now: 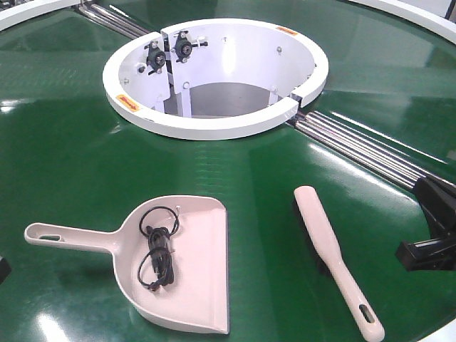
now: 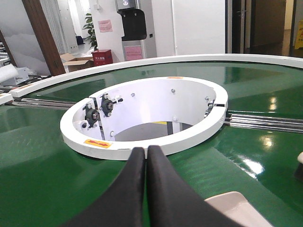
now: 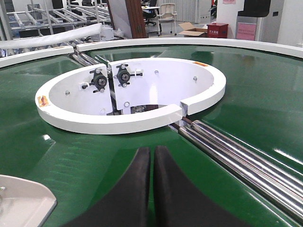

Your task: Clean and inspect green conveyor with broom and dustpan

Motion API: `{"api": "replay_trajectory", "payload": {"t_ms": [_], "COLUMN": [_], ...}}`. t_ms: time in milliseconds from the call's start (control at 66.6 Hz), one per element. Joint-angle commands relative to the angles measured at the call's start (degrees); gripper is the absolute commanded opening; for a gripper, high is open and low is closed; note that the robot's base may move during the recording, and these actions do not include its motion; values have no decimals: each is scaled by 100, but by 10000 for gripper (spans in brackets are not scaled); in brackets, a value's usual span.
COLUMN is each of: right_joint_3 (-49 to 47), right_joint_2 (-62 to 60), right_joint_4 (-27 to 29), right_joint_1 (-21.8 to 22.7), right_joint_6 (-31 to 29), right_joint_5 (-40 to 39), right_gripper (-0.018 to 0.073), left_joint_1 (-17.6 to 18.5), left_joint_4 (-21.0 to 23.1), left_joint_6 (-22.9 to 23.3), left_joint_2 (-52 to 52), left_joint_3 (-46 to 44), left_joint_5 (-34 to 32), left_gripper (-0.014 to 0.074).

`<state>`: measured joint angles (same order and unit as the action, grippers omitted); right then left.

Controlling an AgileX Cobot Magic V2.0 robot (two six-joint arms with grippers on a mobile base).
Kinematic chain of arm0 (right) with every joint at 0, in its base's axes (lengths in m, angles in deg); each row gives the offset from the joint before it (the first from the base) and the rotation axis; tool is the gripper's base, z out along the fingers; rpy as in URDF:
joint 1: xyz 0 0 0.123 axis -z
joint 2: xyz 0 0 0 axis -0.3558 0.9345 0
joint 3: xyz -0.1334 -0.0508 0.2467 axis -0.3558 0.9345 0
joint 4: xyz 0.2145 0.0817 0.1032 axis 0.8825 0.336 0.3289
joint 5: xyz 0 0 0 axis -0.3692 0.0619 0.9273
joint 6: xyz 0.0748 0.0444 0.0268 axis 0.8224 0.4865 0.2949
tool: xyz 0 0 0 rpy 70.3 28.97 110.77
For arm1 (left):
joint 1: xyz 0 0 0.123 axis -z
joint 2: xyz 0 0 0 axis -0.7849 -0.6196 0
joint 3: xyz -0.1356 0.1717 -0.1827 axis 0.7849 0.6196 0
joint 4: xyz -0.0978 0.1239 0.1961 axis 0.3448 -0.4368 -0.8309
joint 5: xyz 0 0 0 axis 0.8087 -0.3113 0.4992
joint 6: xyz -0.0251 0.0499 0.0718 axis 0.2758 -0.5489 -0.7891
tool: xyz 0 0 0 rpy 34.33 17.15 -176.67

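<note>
Nearest me lies the dustpan [image 1: 182, 267], flat on the green conveyor [image 1: 64, 164] with its handle pointing left and a coiled black cable [image 1: 158, 247] sitting in the scoop. Just to its right, apart from it, the broom [image 1: 335, 260] lies on the belt, head toward the white hub [image 1: 214, 125] and slotted handle toward me. Both wrist views show the fingers pressed together with nothing between them: the left gripper [image 2: 146, 153] hangs over the belt short of the hub, with a corner of the dustpan below it on the right, and the right gripper [image 3: 152, 153] does the same beside the silver rollers [image 3: 236, 156]. Neither tool is held now, and I'd say both hands are drawn back rather than reaching for one. Each hand would need to spread its fingers first, then come down square across a thin handle, near the middle rather than the slot end, keeping the pan level so that the cable does not slide out.
</note>
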<state>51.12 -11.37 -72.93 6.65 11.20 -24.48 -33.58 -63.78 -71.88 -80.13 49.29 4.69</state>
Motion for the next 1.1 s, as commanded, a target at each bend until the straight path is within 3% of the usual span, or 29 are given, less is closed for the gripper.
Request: {"api": "replay_trajectory", "payload": {"t_ms": [0, 60, 255, 480, 586, 706, 1081], "right_joint_3": [-162, -162, -162, -162, -162, -162, -162], "right_joint_2": [-33, -33, -33, -33, -33, -33, -33], "right_joint_4": [-34, -34, -34, -34, -34, -34, -34], "right_joint_1": [-6, -6, -6, -6, -6, -6, -6], "right_joint_6": [-18, -18, -18, -18, -18, -18, -18], "right_joint_5": [-481, -481, -481, -481, -481, -460, -462], "right_gripper": [-5, -5, -5, -5, -5, -5, -5], "left_joint_1": [42, -41, -825, -1473, -1607, -1691, -1691], "left_joint_4": [52, 58, 64, 213, 206, 200, 200], "left_joint_6": [62, 62, 62, 62, 62, 62, 62], "left_joint_2": [36, 186, 1247, 2824, 3457, 3413, 3408], "left_joint_3": [-109, -9, 687, 1979, 2507, 2479, 2473], "left_joint_5": [-452, -393, 52, 407, 532, 924, 917], "left_gripper": [-22, -22, -22, -22, -22, -22, -22]}}
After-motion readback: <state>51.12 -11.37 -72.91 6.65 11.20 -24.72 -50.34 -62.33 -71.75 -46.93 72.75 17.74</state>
